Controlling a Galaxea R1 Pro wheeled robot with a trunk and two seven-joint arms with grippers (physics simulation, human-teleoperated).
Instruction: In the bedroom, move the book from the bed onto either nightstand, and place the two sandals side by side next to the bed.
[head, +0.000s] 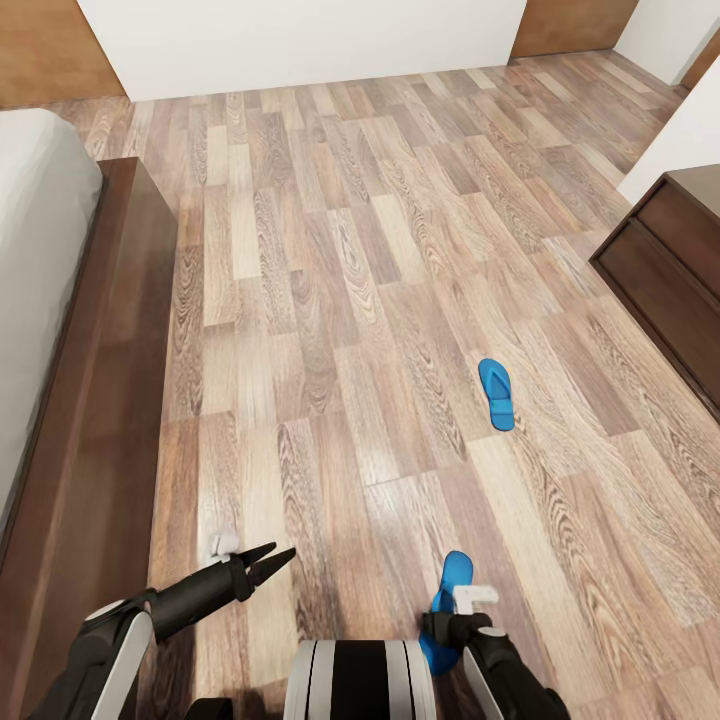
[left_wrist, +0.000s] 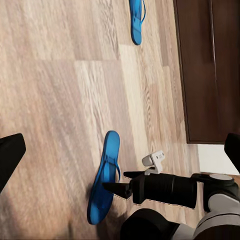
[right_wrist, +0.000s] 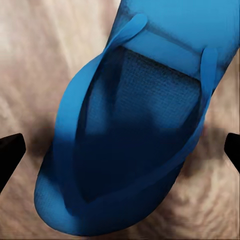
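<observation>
Brown wood-plank floor (head: 330, 300), white wall (head: 300, 40), dark wooden cabinet (head: 670, 270) at right.

Between the spread jaws of the right gripper (left_wrist: 114, 181) lay only the near sandal (right_wrist: 130, 130), with bare wood floor (head: 330, 300) around it. Ahead, the second sandal (head: 496, 393) lay well apart, the dark cabinet (head: 672, 270) walling the far side.

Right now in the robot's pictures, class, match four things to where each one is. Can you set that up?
Things:
1. near sandal
2. far sandal
3. bed
4. dark-wood cabinet

Places:
A. along the head view's left edge
B. under the right gripper, between its open fingers
C. at the head view's right edge
D. alone on the floor, out ahead

Pairs: 1-B, 2-D, 3-A, 4-C
</observation>
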